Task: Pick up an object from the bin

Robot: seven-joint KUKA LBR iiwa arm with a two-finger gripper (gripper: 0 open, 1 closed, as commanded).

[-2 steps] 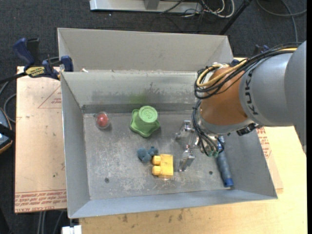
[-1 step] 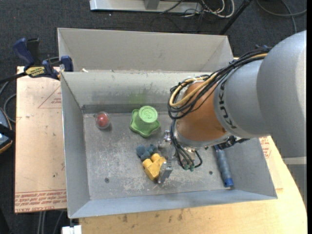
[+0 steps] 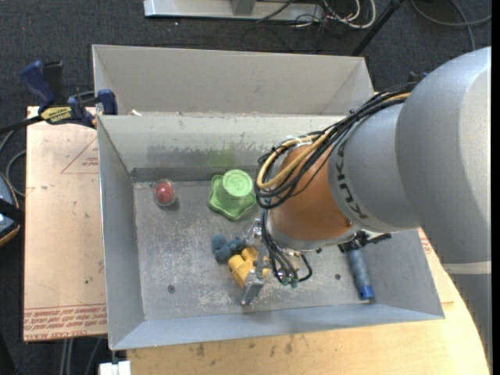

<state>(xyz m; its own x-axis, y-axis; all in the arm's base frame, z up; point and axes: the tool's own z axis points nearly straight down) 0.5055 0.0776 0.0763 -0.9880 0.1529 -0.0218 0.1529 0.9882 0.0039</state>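
My gripper [image 3: 251, 289] is down near the bin's front wall, just left of the middle. A small yellow thing [image 3: 241, 263] lies right against its left side, and I cannot make out whether it is held. A small blue-grey lumpy thing [image 3: 224, 247] lies just beyond the yellow one, up and to the left. A light green cup-like thing [image 3: 233, 191] with a round top stands further back, mid-bin.
A small red ball [image 3: 164, 193] rests near the back left corner. A blue pen-like stick [image 3: 361, 275] lies at the front right, partly under the arm. The orange cover and cables hide the bin's middle right.
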